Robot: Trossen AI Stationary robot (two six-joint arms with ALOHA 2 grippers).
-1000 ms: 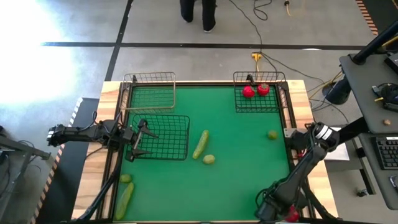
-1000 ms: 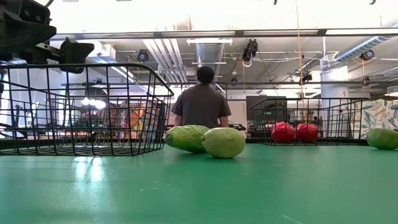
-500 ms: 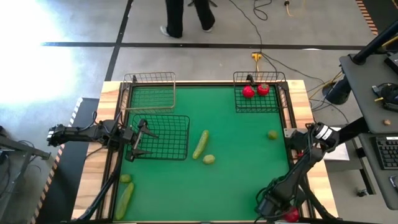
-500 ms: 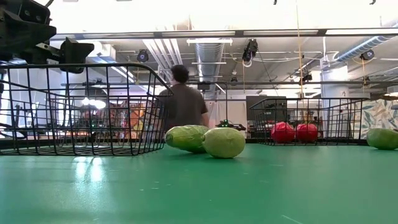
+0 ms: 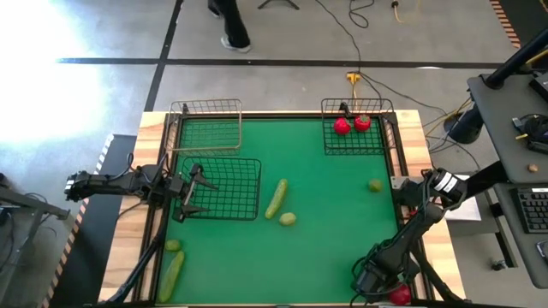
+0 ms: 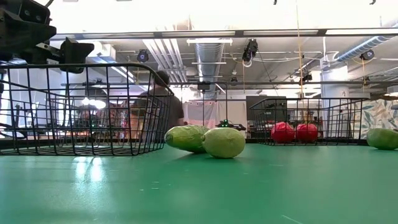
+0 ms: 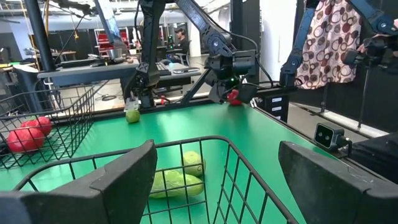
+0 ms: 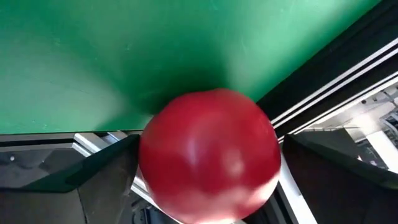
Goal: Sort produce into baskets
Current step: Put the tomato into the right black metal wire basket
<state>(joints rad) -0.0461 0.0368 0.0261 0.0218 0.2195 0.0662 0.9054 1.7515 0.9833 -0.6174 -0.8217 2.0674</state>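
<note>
A red tomato (image 8: 210, 155) lies at the table's near right corner (image 5: 399, 295), at the edge of the green mat. My right gripper (image 5: 385, 287) is open, with one finger on either side of the tomato. My left gripper (image 5: 202, 193) is open and empty over the left rim of a black basket (image 5: 257, 188). Two tomatoes (image 5: 342, 126) (image 5: 362, 122) lie in the far right black basket (image 5: 325, 128). The tan basket (image 5: 205, 103) stands at the far left. A cucumber (image 5: 276, 198) and a lime (image 5: 288, 219) lie mid-table. Another lime (image 5: 375, 185) lies at the right. My right gripper has its two fingers (image 8: 106, 177) close beside the tomato's two sides (image 8: 149, 155), coming slanting down from above. I cannot tell whether they touch it. The tomato sits low at the mat's edge, over the black table frame.
A second cucumber (image 5: 171, 274) and a lime (image 5: 174, 245) lie at the near left corner. The green mat between the baskets and the near edge is open. A person walks on the floor beyond the far edge (image 5: 227, 17).
The person beyond the far edge has walked toward the left. The produce and the baskets have stayed where they were.
</note>
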